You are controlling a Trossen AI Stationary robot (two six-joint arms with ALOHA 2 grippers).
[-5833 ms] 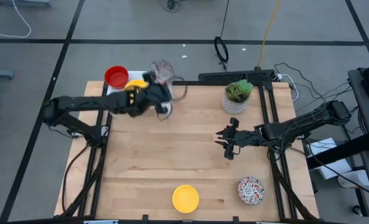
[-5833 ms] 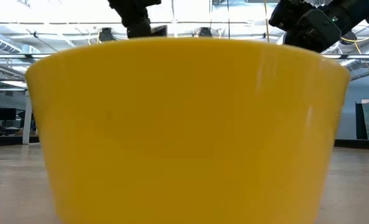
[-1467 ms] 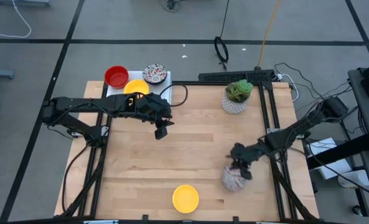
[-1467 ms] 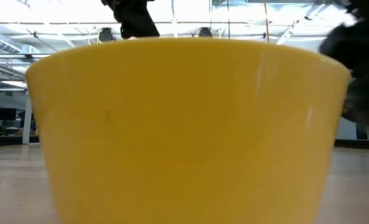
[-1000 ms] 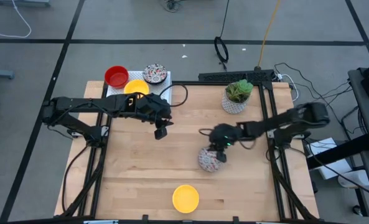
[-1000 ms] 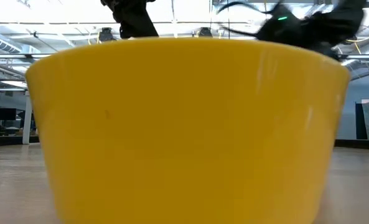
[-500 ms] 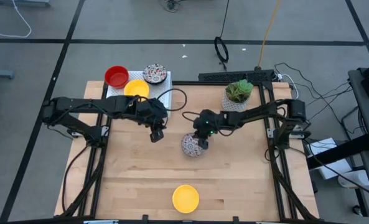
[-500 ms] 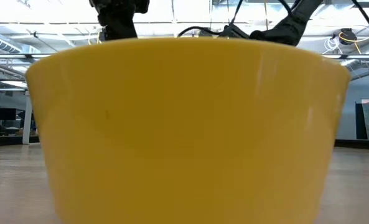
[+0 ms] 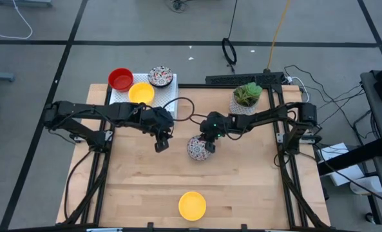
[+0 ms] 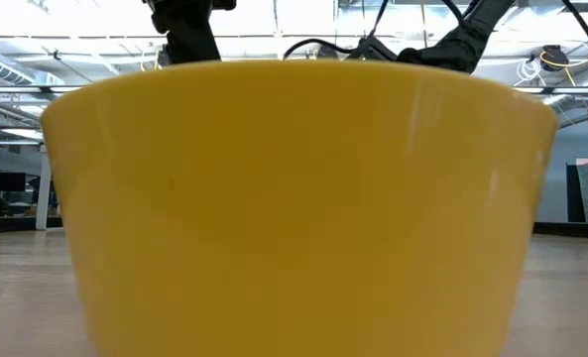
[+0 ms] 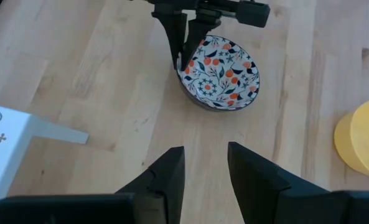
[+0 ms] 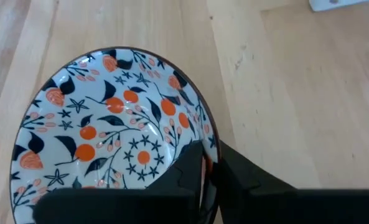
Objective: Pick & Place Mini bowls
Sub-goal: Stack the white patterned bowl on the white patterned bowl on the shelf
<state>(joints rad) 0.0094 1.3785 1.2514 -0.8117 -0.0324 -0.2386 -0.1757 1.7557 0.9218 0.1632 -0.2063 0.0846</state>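
Right gripper (image 9: 210,143) near the centre of the table (image 9: 242,187), pinching the rim of a patterned bowl (image 9: 198,148); one finger inside the bowl, one outside, as the right wrist view shows (image 12: 200,177); bowl interior white with orange and dark floral marks (image 12: 109,149); whether it rests on the wood or hangs just above cannot be told.

Left gripper (image 9: 160,143) just beside that bowl, toward the left edge; fingers spread, gripping nothing (image 11: 203,171); left wrist view looks past its fingers at the patterned bowl (image 11: 220,73) and the right gripper on its rim (image 11: 183,59).

Yellow bowl (image 9: 192,205) alone at the near edge of the table, about midway along; it fills the low view (image 10: 298,198).

At the far left corner, a white perforated rack (image 9: 168,96) with a second yellow bowl (image 9: 141,93) on it; a red bowl (image 9: 120,79) and another patterned bowl (image 9: 160,76) sit along its far edge; these three close together.

White pot with green plant (image 9: 245,98) near the far right corner, well apart from both grippers.
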